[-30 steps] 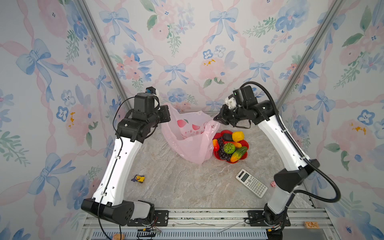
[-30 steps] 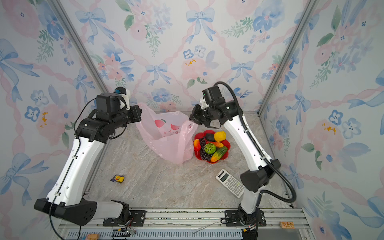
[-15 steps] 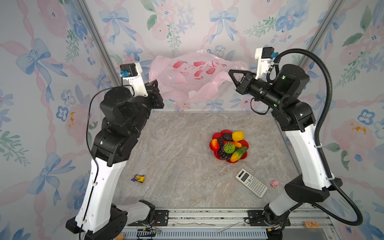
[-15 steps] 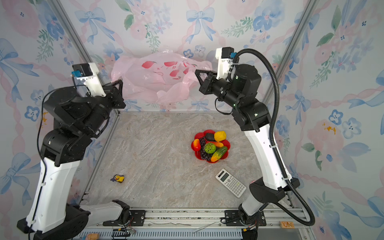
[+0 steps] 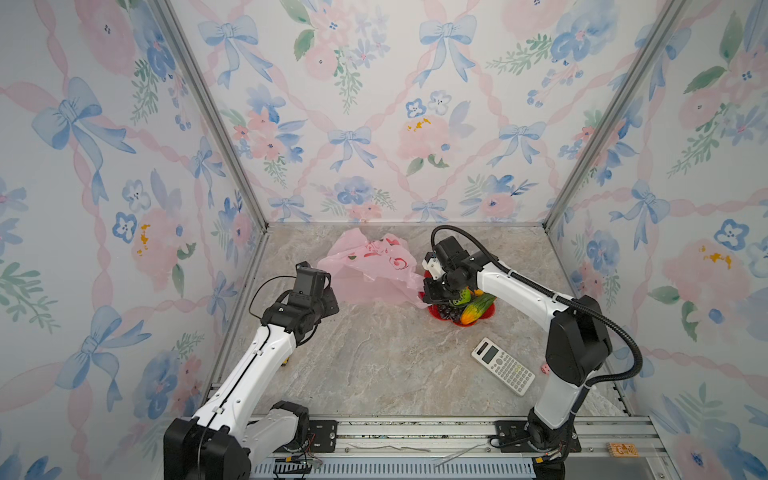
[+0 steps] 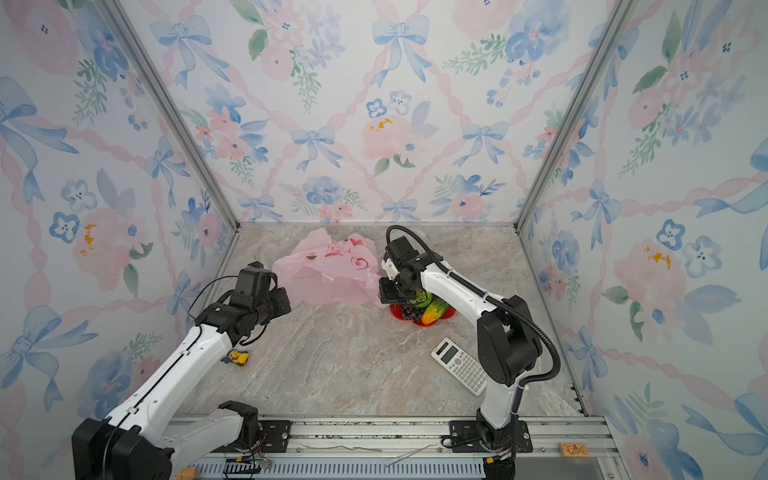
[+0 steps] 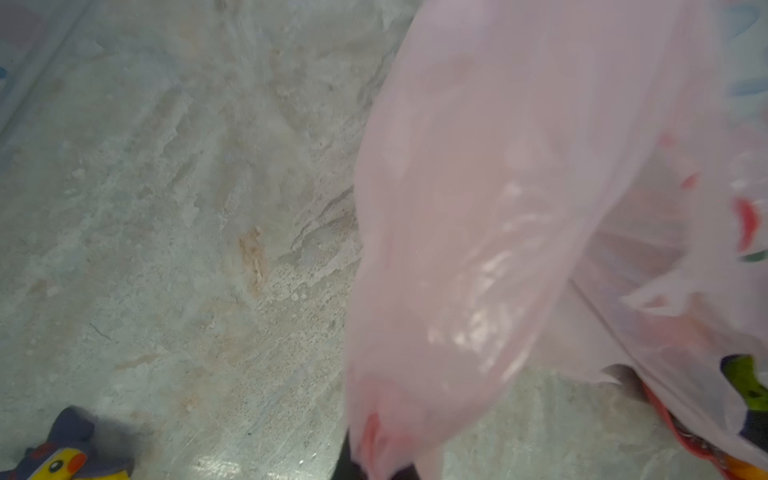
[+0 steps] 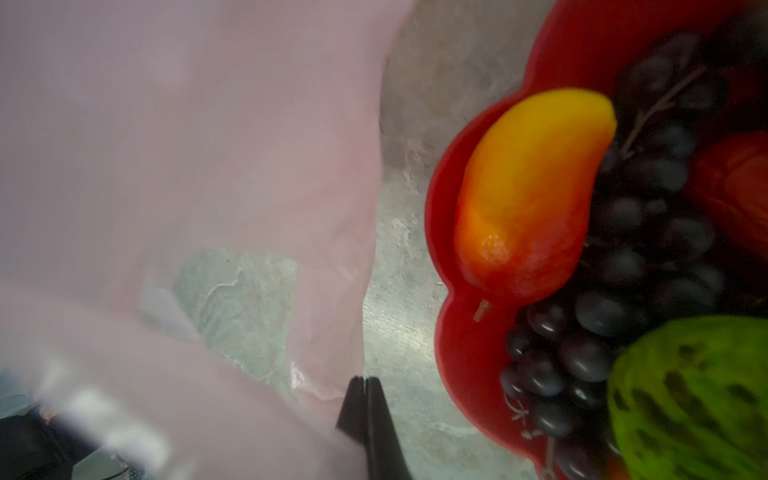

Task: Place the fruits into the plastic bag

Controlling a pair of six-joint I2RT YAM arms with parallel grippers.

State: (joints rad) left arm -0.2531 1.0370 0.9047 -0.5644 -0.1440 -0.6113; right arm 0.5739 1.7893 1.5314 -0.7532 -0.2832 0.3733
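- Top views both show the plastic bag (image 5: 365, 270) (image 6: 328, 270) held up crumpled over the table (image 5: 374, 353), near the back wall, between the two arms.
- It is thin and pink with red prints. One end reaches the left gripper (image 5: 329, 296) and the other end reaches the right gripper (image 5: 428, 293).
- Just beside the bag's right end, the fruits (image 5: 473, 307) (image 6: 432, 309) sit in a pile on the red plate (image 5: 492, 311).
- Up close in the right wrist view, a red and yellow mango (image 8: 532, 195) lies at the plate's rim (image 8: 440, 332). It touches the dark grapes (image 8: 648, 249), and the green bumpy ball (image 8: 698, 399) is next to them.
- In that view the right gripper (image 8: 365, 399) has its two tips pressed tight together. The bag's edge (image 8: 166, 145) runs right into them, so it looks pinched there. The tips are low over the table, near the plate.
- The left wrist view is blurry. The bag (image 7: 478, 208) bunches down into the left gripper (image 7: 365, 469), which is squeezed tight on it.
- A white calculator (image 5: 503, 365) lies nearer the front, well apart from the bag.
- A small duck toy (image 6: 236, 357) lies by the left arm, and a tiny pink pig (image 5: 544, 367) sits by the right arm.
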